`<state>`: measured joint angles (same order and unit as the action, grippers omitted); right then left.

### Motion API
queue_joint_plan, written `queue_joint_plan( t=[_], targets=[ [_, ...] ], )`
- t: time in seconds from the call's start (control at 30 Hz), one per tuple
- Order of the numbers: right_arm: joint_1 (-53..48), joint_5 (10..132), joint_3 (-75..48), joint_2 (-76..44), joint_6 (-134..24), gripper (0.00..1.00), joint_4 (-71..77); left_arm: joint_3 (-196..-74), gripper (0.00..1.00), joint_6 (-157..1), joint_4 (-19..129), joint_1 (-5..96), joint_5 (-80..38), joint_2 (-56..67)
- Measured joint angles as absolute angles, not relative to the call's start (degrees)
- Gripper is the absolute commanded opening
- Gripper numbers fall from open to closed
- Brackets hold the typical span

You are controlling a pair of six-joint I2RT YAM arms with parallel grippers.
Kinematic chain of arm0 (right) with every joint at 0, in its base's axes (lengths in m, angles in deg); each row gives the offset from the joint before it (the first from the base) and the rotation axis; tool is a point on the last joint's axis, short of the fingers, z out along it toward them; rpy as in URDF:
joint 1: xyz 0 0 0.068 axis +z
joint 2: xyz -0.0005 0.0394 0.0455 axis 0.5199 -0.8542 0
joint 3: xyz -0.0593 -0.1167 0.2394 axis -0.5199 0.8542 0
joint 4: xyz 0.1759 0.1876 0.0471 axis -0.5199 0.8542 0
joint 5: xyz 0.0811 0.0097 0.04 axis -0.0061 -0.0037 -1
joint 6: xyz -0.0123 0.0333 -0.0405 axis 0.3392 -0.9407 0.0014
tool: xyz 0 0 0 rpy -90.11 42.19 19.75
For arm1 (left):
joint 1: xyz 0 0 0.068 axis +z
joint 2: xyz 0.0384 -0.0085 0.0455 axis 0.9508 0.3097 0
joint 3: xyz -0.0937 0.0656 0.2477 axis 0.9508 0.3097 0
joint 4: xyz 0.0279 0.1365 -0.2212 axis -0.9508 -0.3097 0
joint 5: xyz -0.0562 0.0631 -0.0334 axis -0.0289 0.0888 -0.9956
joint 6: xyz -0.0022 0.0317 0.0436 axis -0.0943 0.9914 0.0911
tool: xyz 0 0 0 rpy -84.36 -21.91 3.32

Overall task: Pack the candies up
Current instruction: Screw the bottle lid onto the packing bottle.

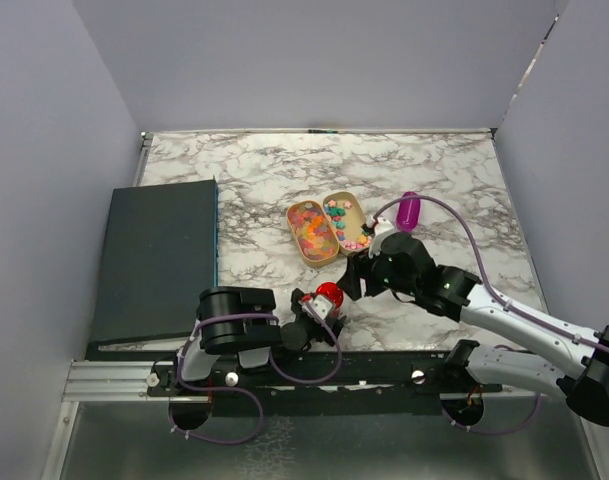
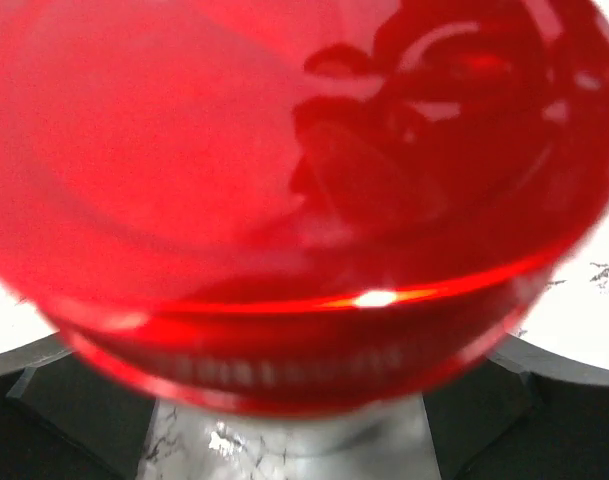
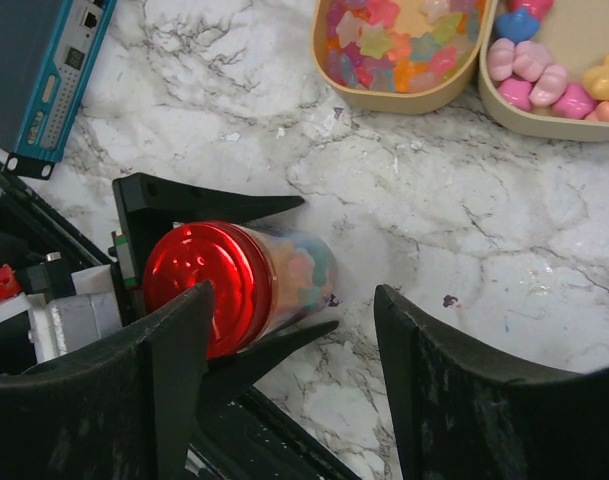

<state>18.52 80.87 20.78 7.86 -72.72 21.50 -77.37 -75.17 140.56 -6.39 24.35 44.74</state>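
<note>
A clear jar with a shiny red lid [image 1: 328, 293] stands near the table's front edge, with pastel candies [image 3: 304, 272] showing through its side. My left gripper [image 1: 323, 304] is open and its black fingers [image 3: 214, 205] flank the jar. In the left wrist view the red lid [image 2: 284, 200] fills nearly the whole picture. More candies [image 1: 312, 230] lie in two tan trays, star shapes [image 3: 394, 45] in one and rounder pink sweets [image 3: 544, 75] in the other. My right gripper [image 3: 292, 292] hovers open just above and right of the jar [image 3: 199, 285], holding nothing.
A purple bottle [image 1: 409, 210] lies right of the trays [image 3: 384, 100]. A dark flat box [image 1: 154, 260] covers the table's left side, its edge with ports [image 3: 44, 90] close to the left arm. Grey walls enclose the marble table [image 1: 434, 170].
</note>
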Motion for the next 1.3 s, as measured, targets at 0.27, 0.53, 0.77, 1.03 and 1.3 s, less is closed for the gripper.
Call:
queue_joint_plan(
  t=[0.27, 0.53, 0.77, 1.03, 1.3],
  targets=[
    [15.1, 73.3, 20.8, 4.0, -71.5, 0.5, 18.2, -79.3, 0.65, -73.8, 140.7, -2.9, 18.8, 45.9],
    [12.4, 66.9, 20.9, 1.8, -70.8, 0.41, 15.5, -79.4, 0.47, -73.1, 140.8, 0.5, 11.3, 46.0],
    [11.8, 62.7, 21.9, 1.7, -70.6, 0.34, 14.2, -79.6, 0.37, -73.2, 141.0, 3.6, 4.9, 46.2],
    [10.6, 62.4, 22.7, 1.7, -70.6, 0.12, 13.5, -80.2, 0.37, -73.4, 141.0, 5.4, 0.9, 47.0],
    [10.2, 62.3, 25.4, 4.6, -71.0, 0.02, 11.8, -80.2, 0.36, -73.5, 141.1, 5.9, 0.5, 47.0]
  ],
)
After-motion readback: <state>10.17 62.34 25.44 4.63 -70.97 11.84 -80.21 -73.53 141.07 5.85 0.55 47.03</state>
